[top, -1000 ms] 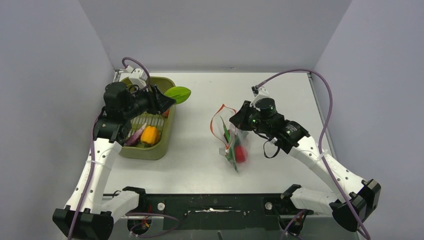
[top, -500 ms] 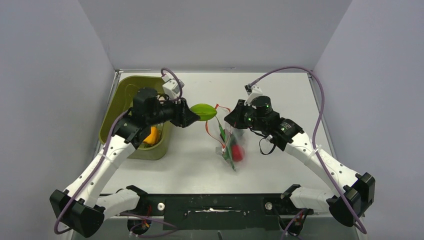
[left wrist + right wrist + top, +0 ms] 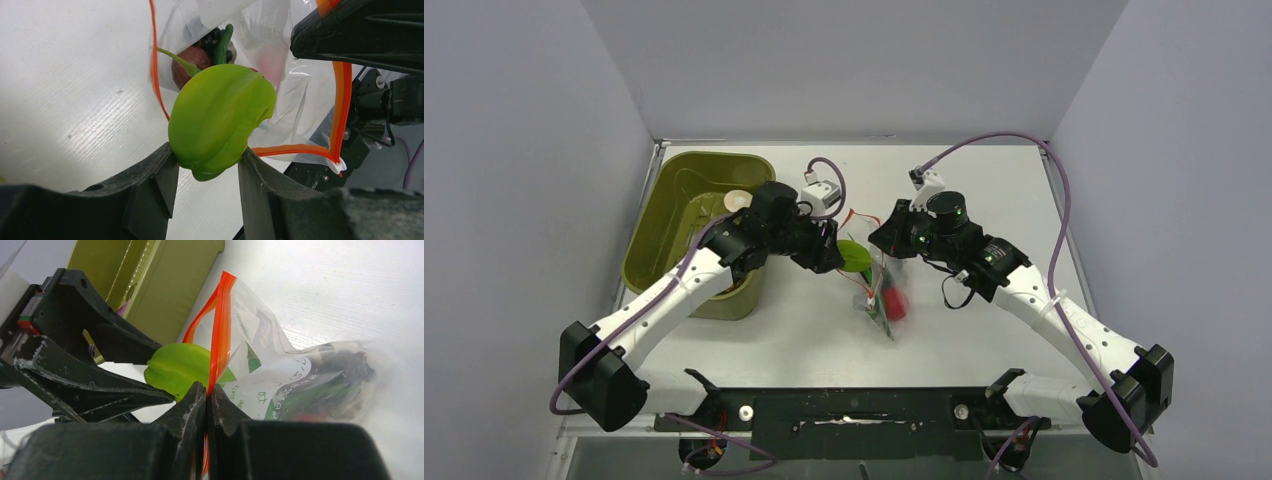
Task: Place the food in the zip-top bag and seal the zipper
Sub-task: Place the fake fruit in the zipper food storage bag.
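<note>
The left hand (image 3: 207, 152), clamped on the lime piece (image 3: 220, 115), held it at the mouth of the zip-top bag (image 3: 300, 375), right of the olive tub (image 3: 674, 200). The right hand (image 3: 206, 392) pinched the zipper (image 3: 220, 325). A red piece (image 3: 897, 304) and a brown piece (image 3: 191, 65) lay inside.

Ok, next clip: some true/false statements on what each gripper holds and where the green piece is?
The left gripper is shut on the lime piece. True.
The right gripper pinches the zipper. True.
The zip-top bag is empty. False: a brown round piece and other food show inside it.
The lime piece lies in the olive tub. False: it is held at the bag's mouth.
</note>
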{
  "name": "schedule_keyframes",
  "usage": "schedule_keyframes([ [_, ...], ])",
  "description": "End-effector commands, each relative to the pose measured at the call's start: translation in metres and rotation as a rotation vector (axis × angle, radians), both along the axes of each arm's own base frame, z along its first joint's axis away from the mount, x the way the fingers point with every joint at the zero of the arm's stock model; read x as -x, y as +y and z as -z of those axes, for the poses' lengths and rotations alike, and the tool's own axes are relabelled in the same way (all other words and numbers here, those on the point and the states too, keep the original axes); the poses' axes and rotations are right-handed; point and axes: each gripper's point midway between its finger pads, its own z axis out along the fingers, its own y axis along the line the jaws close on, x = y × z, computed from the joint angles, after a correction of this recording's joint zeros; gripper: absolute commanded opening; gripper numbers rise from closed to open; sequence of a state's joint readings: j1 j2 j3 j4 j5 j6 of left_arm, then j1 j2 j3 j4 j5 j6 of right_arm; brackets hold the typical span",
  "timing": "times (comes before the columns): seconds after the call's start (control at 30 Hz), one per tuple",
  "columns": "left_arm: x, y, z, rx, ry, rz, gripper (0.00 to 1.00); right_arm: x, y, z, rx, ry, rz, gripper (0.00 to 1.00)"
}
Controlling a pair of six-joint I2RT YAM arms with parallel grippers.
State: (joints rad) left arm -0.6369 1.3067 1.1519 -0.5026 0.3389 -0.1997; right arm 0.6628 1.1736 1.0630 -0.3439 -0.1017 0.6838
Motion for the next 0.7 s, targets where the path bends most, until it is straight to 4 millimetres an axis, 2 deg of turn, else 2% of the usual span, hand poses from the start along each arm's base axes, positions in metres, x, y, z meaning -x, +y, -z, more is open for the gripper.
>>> schedule_keyframes([
  [0.0,-0.003,-0.016,-0.035,0.033,-0.092,0.045,0.24,-0.001,0.014,-0.038,-0.083,-0.108,-0.052,0.00],
  [0.17,-0.002,-0.025,-0.035,0.041,-0.084,0.064,0.25,0.002,0.017,-0.035,-0.085,-0.100,-0.073,0.00],
  [0.3,0.001,-0.031,-0.032,0.036,-0.065,0.078,0.30,0.004,0.019,-0.032,-0.086,-0.090,-0.084,0.00],
  [0.53,0.001,-0.032,-0.034,0.032,-0.080,0.072,0.58,0.005,0.019,-0.033,-0.088,-0.088,-0.076,0.00],
  [0.67,-0.001,-0.028,-0.046,0.050,-0.127,0.042,0.65,0.003,0.016,-0.029,-0.074,-0.072,-0.050,0.00],
])
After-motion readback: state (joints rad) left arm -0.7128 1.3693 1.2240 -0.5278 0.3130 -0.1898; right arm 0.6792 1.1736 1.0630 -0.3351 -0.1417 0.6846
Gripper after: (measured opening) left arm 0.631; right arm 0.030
